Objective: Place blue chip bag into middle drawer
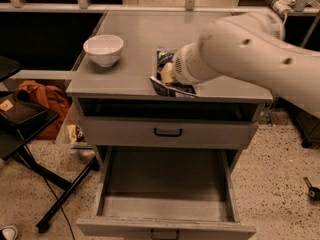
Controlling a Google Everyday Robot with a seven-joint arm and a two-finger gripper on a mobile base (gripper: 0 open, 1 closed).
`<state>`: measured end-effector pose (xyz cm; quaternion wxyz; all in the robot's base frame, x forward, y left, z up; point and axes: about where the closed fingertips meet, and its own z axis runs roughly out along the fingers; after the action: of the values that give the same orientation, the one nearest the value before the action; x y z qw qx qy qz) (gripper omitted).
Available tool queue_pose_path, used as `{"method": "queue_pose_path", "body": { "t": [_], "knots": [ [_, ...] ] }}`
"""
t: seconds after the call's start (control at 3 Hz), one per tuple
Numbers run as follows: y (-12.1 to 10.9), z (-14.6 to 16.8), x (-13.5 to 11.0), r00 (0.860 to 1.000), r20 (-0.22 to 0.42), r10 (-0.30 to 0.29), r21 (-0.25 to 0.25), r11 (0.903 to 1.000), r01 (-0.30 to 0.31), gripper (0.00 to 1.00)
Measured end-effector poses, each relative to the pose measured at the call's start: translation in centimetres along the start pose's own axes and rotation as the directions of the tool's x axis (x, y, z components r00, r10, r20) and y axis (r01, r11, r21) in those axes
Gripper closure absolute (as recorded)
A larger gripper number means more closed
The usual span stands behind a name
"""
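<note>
The blue chip bag (168, 88) is at the front edge of the grey cabinet top (140, 31), tilted, with its pale lower edge jutting over the edge. My gripper (167, 74) is at the end of the big white arm (245, 49), which reaches in from the right. It is pressed into the bag and shut on it, its fingers mostly hidden by the wrist. The middle drawer (165, 204) is pulled wide open below, a deep grey tray with nothing in it.
A white bowl (103, 49) stands at the top's left. The upper drawer front (167, 132) with a black loop handle is shut. A black stand (22, 121) and orange cloth (42, 99) are on the left. A small object (312, 191) lies on the floor at right.
</note>
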<state>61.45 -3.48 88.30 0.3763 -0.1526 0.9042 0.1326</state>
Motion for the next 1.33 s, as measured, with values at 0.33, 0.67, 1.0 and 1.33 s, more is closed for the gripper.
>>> {"method": "queue_pose_path", "body": {
  "t": [0.33, 0.67, 1.0, 1.33],
  "knots": [
    [-1.7, -4.5, 2.2, 1.000, 0.024, 0.020, -0.031, 0.9993, -0.019, 1.00],
    [-2.0, -6.5, 5.6, 0.998, -0.035, 0.043, -0.111, 0.9927, -0.047, 1.00],
    [0.9, -4.8, 11.0, 0.991, -0.121, 0.053, -0.278, 0.9569, -0.085, 1.00],
    [7.9, -1.9, 15.1, 0.986, -0.165, -0.028, -0.488, 0.8712, -0.057, 1.00]
  ]
}}
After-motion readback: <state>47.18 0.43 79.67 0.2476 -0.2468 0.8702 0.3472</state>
